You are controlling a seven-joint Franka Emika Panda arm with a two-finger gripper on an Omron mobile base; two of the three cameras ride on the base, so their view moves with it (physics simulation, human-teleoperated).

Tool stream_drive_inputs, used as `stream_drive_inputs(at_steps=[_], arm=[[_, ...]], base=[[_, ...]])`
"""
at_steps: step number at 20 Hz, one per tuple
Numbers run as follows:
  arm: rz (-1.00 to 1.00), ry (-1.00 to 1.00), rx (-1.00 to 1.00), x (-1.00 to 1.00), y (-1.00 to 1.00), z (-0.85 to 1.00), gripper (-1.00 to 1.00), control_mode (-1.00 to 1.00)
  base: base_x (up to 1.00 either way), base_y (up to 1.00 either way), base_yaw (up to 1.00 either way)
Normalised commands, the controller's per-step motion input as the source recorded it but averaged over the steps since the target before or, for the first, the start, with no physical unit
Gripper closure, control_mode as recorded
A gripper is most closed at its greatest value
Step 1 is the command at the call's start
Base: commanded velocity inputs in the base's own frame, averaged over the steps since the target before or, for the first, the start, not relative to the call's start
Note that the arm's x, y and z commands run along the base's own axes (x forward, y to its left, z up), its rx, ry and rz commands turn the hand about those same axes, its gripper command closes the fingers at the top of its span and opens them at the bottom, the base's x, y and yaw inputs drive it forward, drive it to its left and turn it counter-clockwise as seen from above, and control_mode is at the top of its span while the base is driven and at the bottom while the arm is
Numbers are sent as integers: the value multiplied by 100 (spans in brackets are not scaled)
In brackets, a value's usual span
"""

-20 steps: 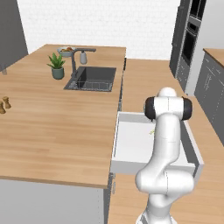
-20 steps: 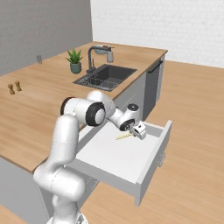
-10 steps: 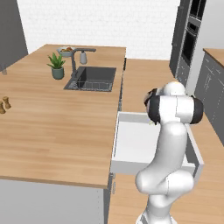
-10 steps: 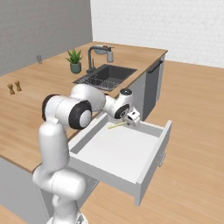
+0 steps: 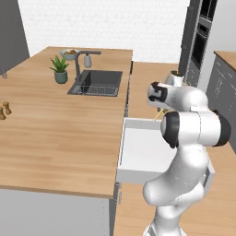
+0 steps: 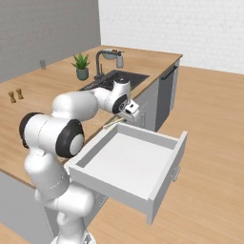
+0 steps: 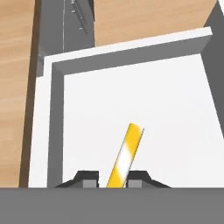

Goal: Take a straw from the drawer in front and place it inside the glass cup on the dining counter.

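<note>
Yellow straw (image 7: 126,156) sits clamped in the tool (image 7: 114,178), lifted above the open drawer (image 6: 129,157) so it clears the walls for carrying to the counter (image 5: 55,124).

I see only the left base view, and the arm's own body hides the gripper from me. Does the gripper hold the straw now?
Observer: Yes. In the hand view the straw stands between the two fingertips of the gripper, shut on it.
Operator: Is the straw clear of the drawer floor?
Observer: In the right base view the straw sticks out from the gripper above the back left corner of the open drawer, at rim height.
Operator: Is anything left in the drawer?
Observer: The hand view shows only bare white floor beneath the straw.
</note>
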Motion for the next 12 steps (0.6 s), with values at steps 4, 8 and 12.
stream_drive_inputs(at_steps=[4, 8, 12], arm=[[20, 0, 0, -64, 38, 100, 100, -100], [18, 0, 0, -75, 22, 100, 100, -100], [16, -1, 0, -86, 16, 76, 100, -100]], base=[[0, 0, 0], [0, 0, 0], [0, 0, 0]])
